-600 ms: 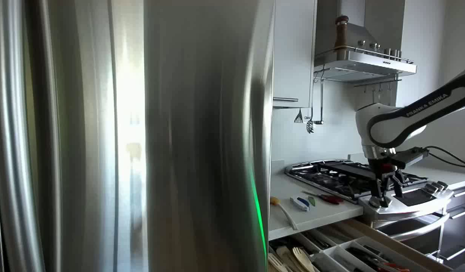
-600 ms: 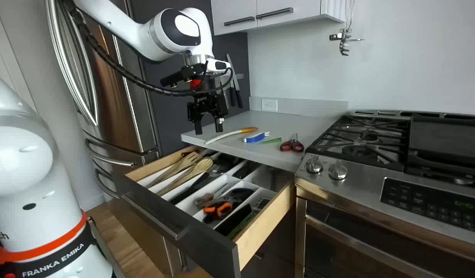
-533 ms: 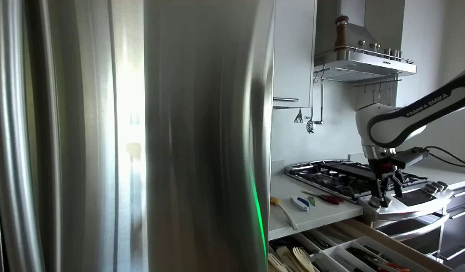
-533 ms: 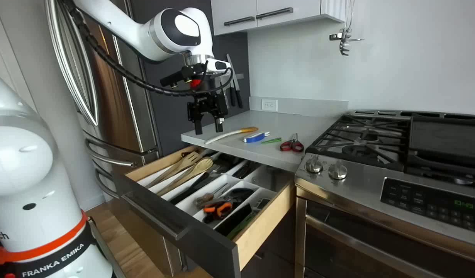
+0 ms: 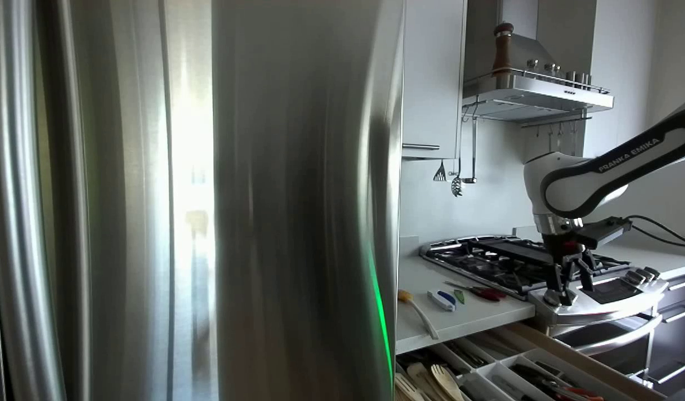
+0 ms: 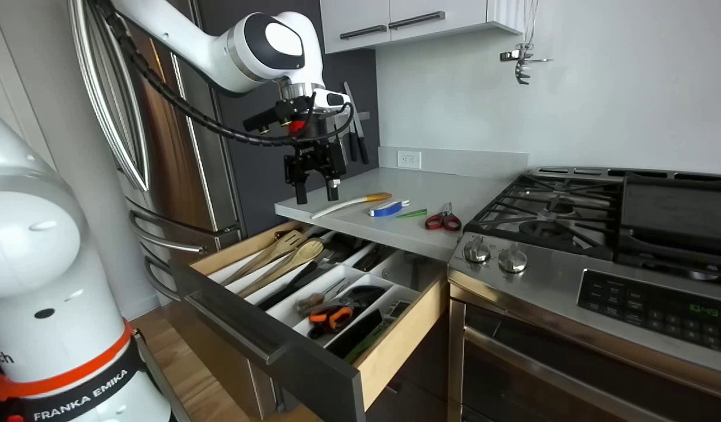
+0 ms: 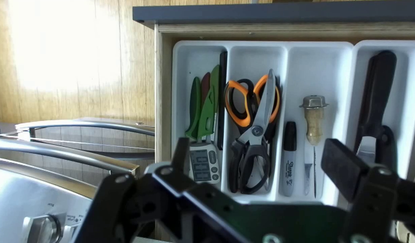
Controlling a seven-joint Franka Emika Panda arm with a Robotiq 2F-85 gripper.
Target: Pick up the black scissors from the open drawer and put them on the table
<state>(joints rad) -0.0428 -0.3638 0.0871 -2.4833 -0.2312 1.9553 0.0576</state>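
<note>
The black scissors [image 7: 257, 131] lie in a tray compartment of the open drawer [image 7: 281, 13] in the wrist view, black handles toward the gripper and grey blades over a pair of orange-handled scissors. Their dark handles also show in an exterior view [image 6: 367, 293]. The drawer is seen in both exterior views [image 6: 401, 340] [image 5: 576, 355]. My gripper [image 6: 318, 194] is open and empty, high above the drawer; it also shows in an exterior view [image 5: 576, 291]. In the wrist view the fingers [image 7: 261, 157] stand wide apart on either side of the scissors. The table [image 6: 448, 181] is the white worktop behind the drawer.
Orange-handled scissors [image 7: 239, 118] share the compartment. Green knives [image 7: 207, 114], a timer [image 7: 204, 162] and a marker [image 7: 289, 162] lie beside it. Red scissors [image 6: 443, 221], a blue utensil [image 6: 388, 208], a green item [image 6: 412, 213] and a long-handled tool [image 6: 349, 205] lie on the worktop. The hob [image 6: 548, 214] adjoins.
</note>
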